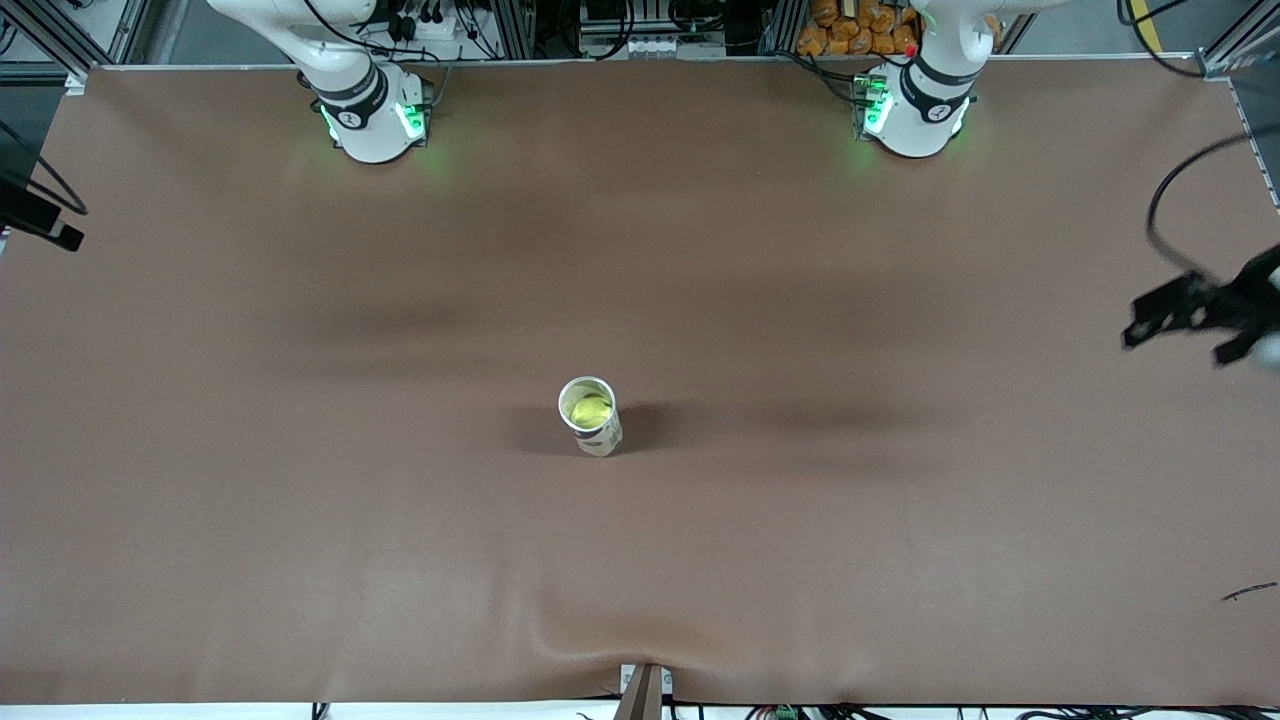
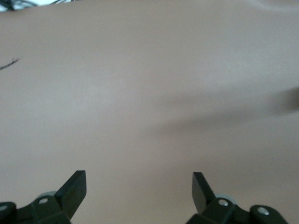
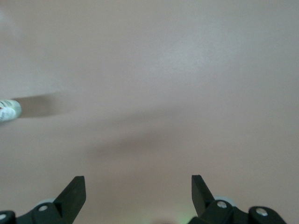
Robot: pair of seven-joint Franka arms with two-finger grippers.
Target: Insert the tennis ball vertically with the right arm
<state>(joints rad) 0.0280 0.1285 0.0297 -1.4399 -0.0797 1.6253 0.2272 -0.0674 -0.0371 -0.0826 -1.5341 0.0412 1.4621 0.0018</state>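
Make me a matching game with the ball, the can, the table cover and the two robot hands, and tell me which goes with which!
Things:
1. tennis ball
2. can
3. table cover
4. left gripper and right gripper

Matches:
A. brown, spread flat
B. open, holding nothing, over bare cover
C. yellow-green, sitting inside something
D. standing upright near the middle of the table, top open

Right pairs: 1-C, 2-D, 3-A, 4-B
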